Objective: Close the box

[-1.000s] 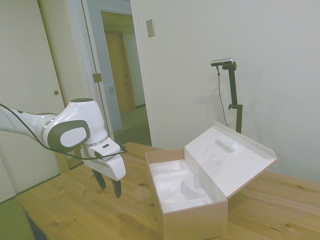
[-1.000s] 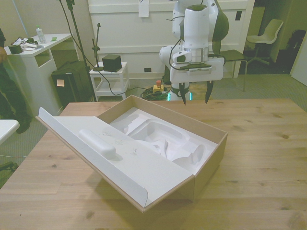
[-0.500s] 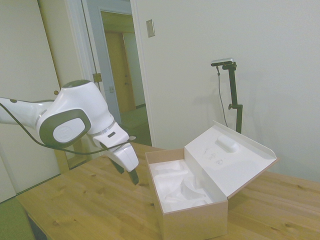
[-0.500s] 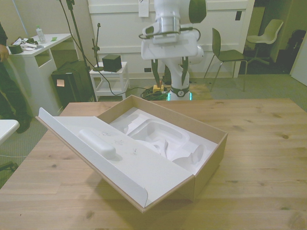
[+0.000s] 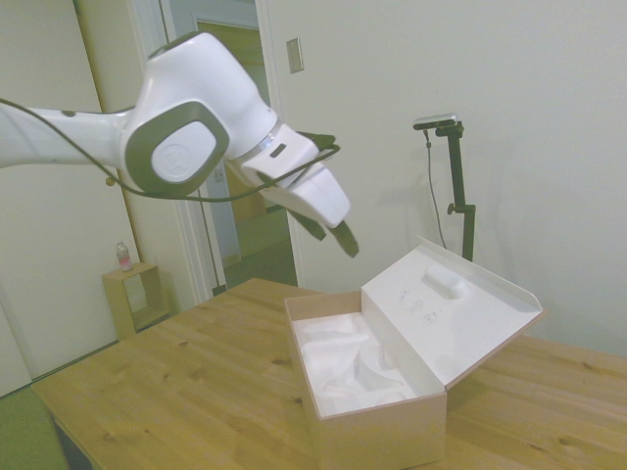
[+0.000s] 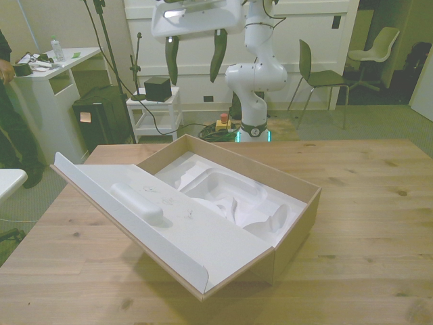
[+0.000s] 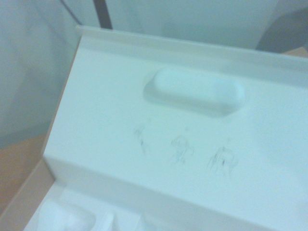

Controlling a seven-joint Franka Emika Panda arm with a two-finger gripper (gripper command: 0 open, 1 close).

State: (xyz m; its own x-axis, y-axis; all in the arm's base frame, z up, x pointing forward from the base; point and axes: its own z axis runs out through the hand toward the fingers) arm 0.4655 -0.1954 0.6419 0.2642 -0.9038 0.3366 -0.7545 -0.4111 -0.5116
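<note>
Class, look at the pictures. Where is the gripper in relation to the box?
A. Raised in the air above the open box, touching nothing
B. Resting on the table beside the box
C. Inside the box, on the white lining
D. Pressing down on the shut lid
A: the gripper hangs high above the box, whose lid stands open, touching nothing.

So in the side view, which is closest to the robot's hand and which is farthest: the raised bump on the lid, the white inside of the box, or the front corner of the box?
From the hand, held high above the box:
1. The raised bump, on the tilted-open lid.
2. The white inside, below the hand.
3. The front corner, lowest and nearest the camera.
</note>
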